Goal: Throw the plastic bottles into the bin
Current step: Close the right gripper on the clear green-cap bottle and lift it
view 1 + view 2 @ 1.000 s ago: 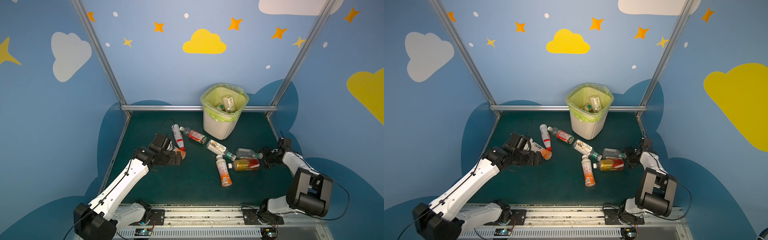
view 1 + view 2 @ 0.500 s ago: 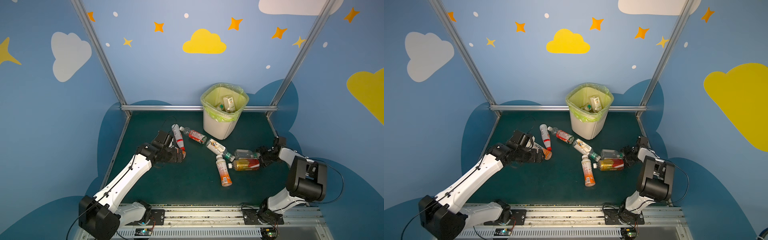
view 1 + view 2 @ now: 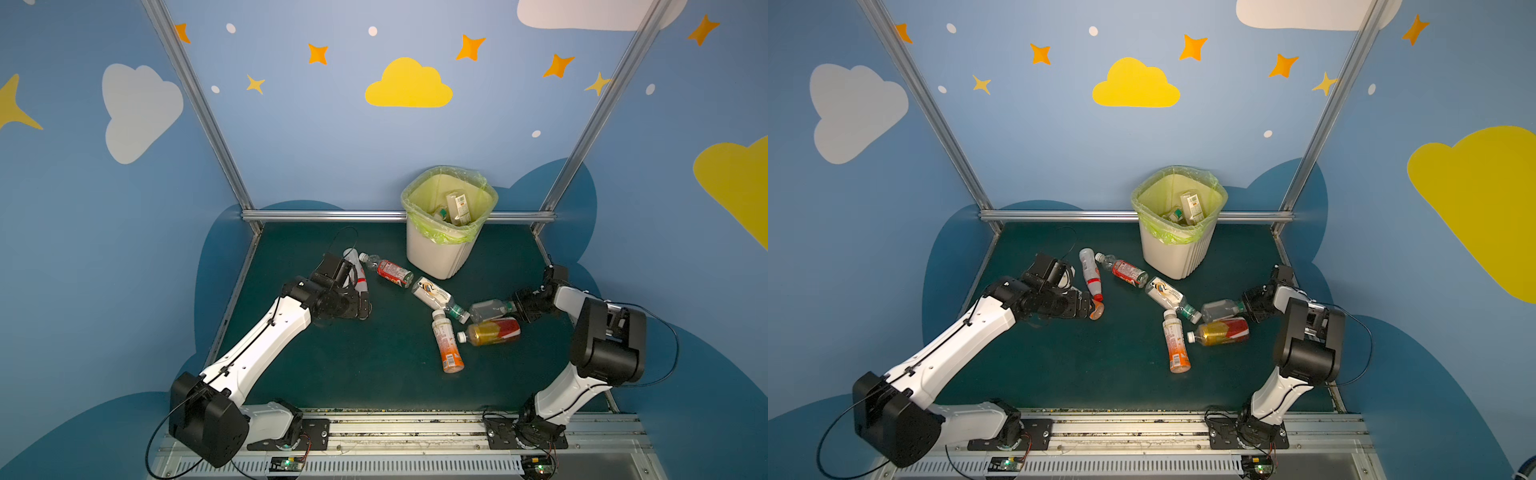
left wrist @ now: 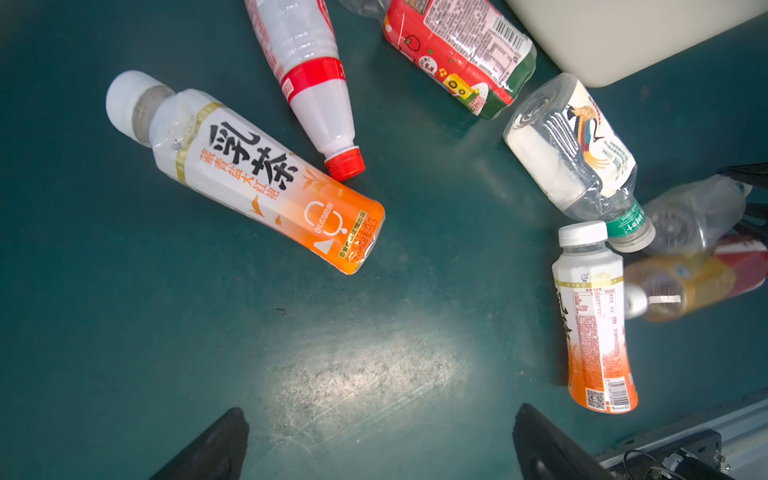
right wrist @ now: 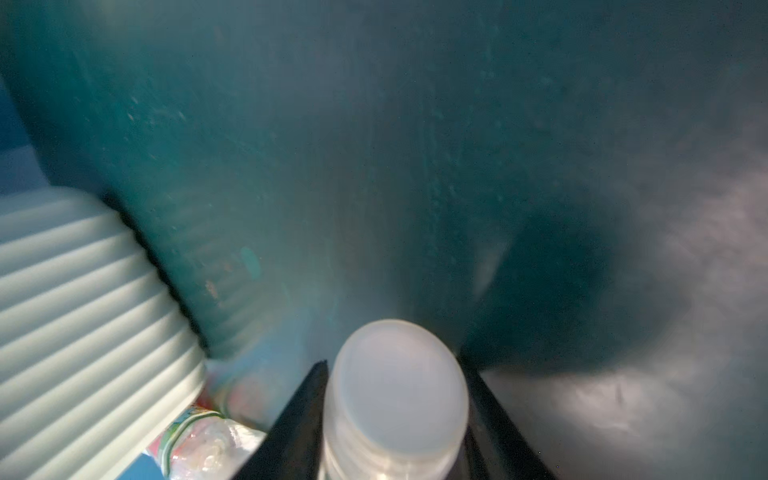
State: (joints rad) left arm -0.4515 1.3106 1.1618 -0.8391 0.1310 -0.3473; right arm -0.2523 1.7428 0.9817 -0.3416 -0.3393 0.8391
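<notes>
Several plastic bottles lie on the green mat: a white red-capped one [image 3: 357,270], a red-labelled one [image 3: 390,270], a bird-labelled one [image 3: 434,295], an orange-white one [image 3: 446,347] and an amber one [image 3: 492,332]. My right gripper [image 3: 519,308] is shut on the neck end of a clear bottle [image 3: 488,309], seen blurred between the jaws in the right wrist view [image 5: 395,395]. My left gripper [image 3: 1088,305] is open, empty, over another orange-white bottle [image 4: 266,183]. The bin [image 3: 432,253] stands at the back and holds bottles [image 3: 457,205].
Blue walls and aluminium posts [image 3: 199,108] enclose the mat on three sides. A rail [image 3: 332,215] runs behind the bin. The arm bases sit on a metal track [image 3: 395,428] at the front edge. Bare mat [image 3: 332,365] lies front centre.
My right gripper has moved left onto the clear bottle and shut on it. The left arm has shifted slightly forward, its gripper still open.
</notes>
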